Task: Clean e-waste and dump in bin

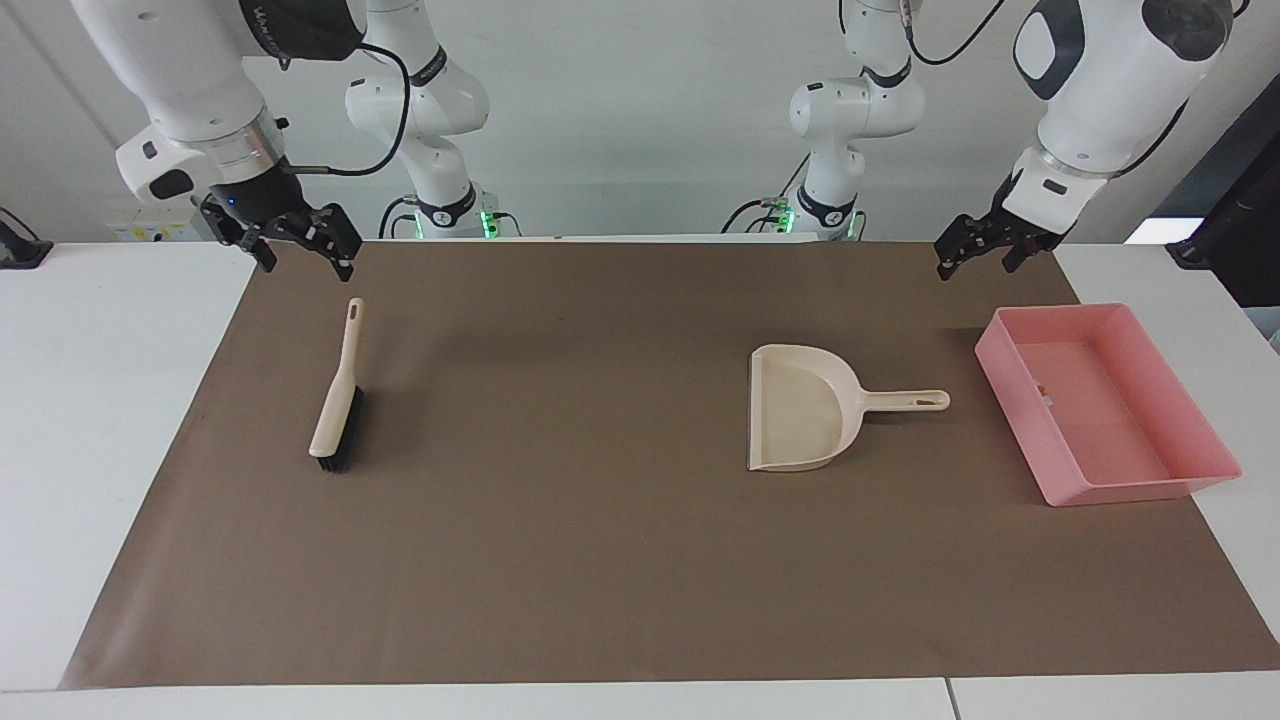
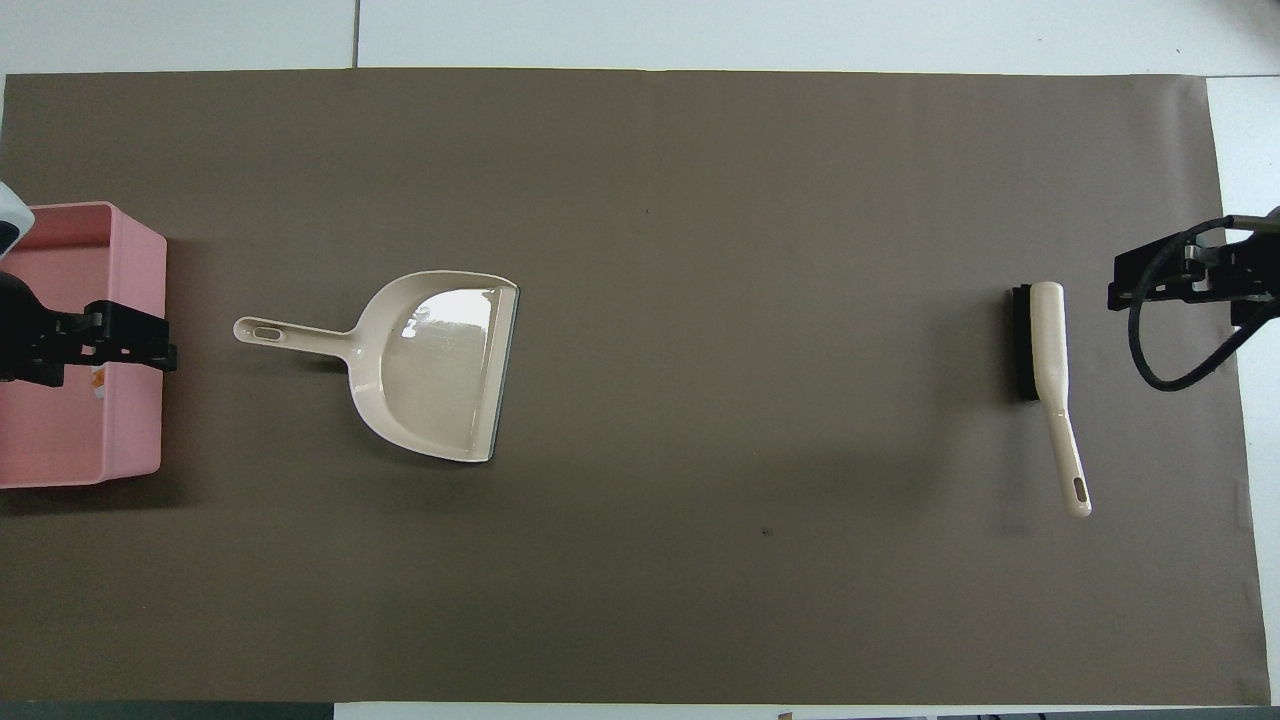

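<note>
The pink bin (image 1: pixel 1012 408) (image 2: pixel 150 420) sits at the left arm's end of the brown mat. A tiny white and orange piece of e-waste (image 1: pixel 1043 393) (image 2: pixel 97 377) lies inside it. My left gripper (image 1: pixel 978 258) (image 2: pixel 160 345) hangs in the air, open and holding nothing; from overhead it covers the bin's wall that faces the dustpan. My right gripper (image 1: pixel 305 255) (image 2: pixel 1125 282) waits open and raised over the mat's edge, beside the brush handle.
A beige dustpan (image 1: pixel 800 410) (image 2: pixel 440 365) lies on the mat beside the bin, its handle pointing at the bin. A beige brush (image 1: pixel 338 400) (image 2: pixel 1045 350) with black bristles lies at the right arm's end. White tabletop (image 1: pixel 110 420) surrounds the mat.
</note>
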`<state>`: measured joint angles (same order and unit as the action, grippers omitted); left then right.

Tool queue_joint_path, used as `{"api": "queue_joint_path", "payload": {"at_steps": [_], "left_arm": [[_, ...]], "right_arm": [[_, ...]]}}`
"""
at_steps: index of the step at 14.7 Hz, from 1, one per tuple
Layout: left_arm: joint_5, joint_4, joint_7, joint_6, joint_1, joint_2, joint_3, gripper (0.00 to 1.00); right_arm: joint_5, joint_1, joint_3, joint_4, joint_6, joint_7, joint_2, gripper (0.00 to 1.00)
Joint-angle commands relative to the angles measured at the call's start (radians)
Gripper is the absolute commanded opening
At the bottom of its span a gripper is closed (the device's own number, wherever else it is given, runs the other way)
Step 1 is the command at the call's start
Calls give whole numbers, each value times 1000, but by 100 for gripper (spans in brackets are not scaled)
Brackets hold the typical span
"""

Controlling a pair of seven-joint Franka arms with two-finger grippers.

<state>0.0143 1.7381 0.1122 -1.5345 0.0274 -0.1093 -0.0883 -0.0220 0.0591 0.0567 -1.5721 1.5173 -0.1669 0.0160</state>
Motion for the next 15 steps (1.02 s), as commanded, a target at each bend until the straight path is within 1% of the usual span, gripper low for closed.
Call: {"api": "queue_joint_path", "payload": {"at_steps": [1,4,7,13,15], "left_arm": [[16,-58,-2,74,43,-9,-31,99],[18,-113,3,66,23,25,-31,99],[48,-172,3,100,26,68,-21,99],[27,-157,-15,111,28,56,-24,99],[-42,-149,-107,106,23,54,-27,99]], "right_arm": [[-4,-2,-6,14,1,-6,-8,100],[-3,-2,-6,14,0,-6,-7,100],[-1,-2,-6,12,0,-6,-7,100],[2,-2,-6,12,0,-6,-7,100],[2,-2,-5,9,0,-8,-5,100]]}}
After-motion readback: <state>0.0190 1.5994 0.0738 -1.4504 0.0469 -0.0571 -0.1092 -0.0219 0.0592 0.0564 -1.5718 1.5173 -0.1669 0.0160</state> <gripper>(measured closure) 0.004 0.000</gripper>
